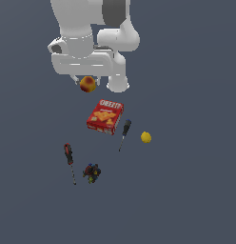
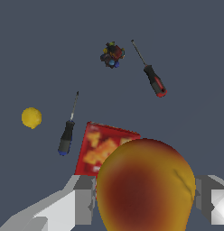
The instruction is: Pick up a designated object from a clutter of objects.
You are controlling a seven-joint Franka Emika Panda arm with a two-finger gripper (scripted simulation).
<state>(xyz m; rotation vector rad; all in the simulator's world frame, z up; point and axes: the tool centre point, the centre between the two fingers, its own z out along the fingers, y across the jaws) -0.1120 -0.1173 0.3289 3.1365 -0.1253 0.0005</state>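
The designated object, a small orange-yellow fruit with a red blush, sits between my two fingers, with my gripper shut on it. It fills the near part of the wrist view, a grey finger pressed on either side. In the exterior view it hangs under the white hand, beyond the red cracker box. Whether it touches the floor cannot be told.
The other clutter lies on the dark floor: a dark-handled screwdriver, a yellow ball, a red-handled screwdriver and a small dark multicoloured toy.
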